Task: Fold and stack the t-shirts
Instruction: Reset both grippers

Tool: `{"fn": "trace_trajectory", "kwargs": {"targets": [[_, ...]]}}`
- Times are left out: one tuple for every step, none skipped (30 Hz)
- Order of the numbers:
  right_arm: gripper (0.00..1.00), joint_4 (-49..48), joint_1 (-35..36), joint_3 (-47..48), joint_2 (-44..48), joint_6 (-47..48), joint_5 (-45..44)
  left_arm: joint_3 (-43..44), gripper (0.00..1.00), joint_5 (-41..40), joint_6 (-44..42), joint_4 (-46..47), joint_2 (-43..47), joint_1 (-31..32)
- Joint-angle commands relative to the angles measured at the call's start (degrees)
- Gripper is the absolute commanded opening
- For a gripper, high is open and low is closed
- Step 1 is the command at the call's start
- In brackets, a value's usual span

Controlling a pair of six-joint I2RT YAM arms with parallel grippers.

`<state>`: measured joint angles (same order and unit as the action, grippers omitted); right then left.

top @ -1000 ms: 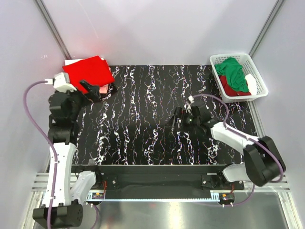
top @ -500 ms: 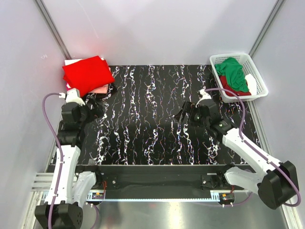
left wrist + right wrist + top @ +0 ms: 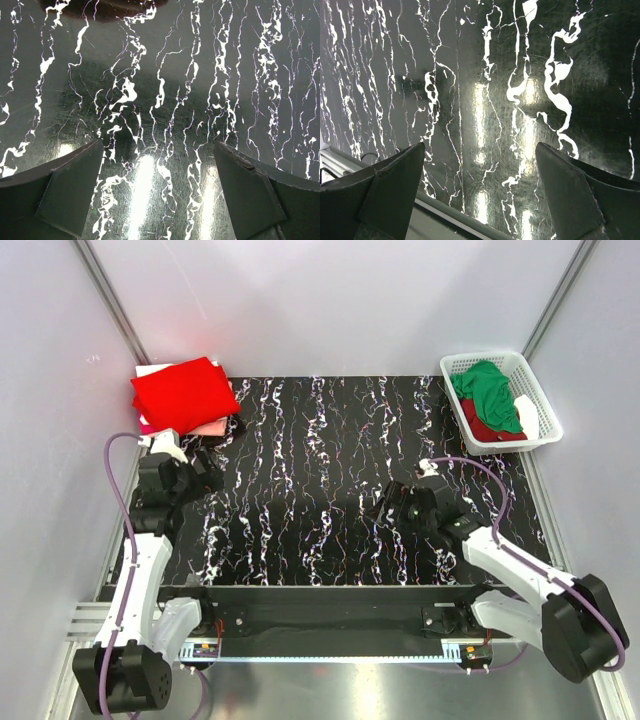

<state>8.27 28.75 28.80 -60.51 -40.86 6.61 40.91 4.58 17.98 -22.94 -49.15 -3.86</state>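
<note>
Bright red t-shirt (image 3: pixel 180 395) lay folded at the far-left corner of the desk (image 3: pixel 320 440), top of a stack. Salmon pink t-shirt (image 3: pixel 212 427) stuck out under its near edge, and a bit of white cloth (image 3: pixel 148 370) showed at the far side. Other shirts were in the white lattice basket (image 3: pixel 548 410) at the far-right corner: green t-shirt (image 3: pixel 490 395) bunched on top, dark red t-shirt (image 3: pixel 490 430) under it, white t-shirt (image 3: pixel 527 415) vs. the basket's right side. Left hand (image 3: pixel 203 472) sat near the stack's front, jaws spread wide w/ nothing btwn them; its wrist cam showed only bare desk btwn the fingers (image 3: pixel 70 190). Right hand (image 3: pixel 395 505) was over the mid-right of the desk, well apart from the basket, also wide open & empty. Its wrist cam showed desk surface plus the desk's near edge. Desk top was black w/ white veining.
</note>
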Motion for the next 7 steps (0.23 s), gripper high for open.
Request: {"fn": "trace_trajectory", "kwargs": {"targets": [[1.00, -4.2, 0.2, 1.8, -1.9, -0.9, 0.9, 2.4, 0.99, 1.7, -0.8, 2.8, -0.2, 0.2], [1.00, -4.2, 0.1, 1.8, -2.0, -0.8, 0.8, 2.5, 0.99, 2.7, -1.3, 2.8, -0.4, 0.1], [1.00, -4.3, 0.2, 1.8, -2.1, -0.8, 0.9, 2.6, 0.99, 2.7, -1.3, 2.8, -0.5, 0.2], [1.00, -4.4, 0.1, 1.6, -1.9, -0.9, 0.7, 2.4, 0.99, 2.7, -1.2, 2.9, -0.3, 0.2], [1.00, -4.3, 0.1, 1.5, -1.2, -0.8, 0.5, 2.4, 0.99, 2.6, -1.1, 3.1, -0.3, 0.2], [1.00, -4.4, 0.1, 1.4, -0.8, -0.9, 0.6, 2.3, 0.99, 2.7, -1.1, 3.2, -0.1, 0.2], [1.00, -4.5, 0.1, 0.8, -0.2, -1.0, 0.5, 2.2, 0.99, 2.6, -1.1, 3.3, 0.0, 0.2]]}}
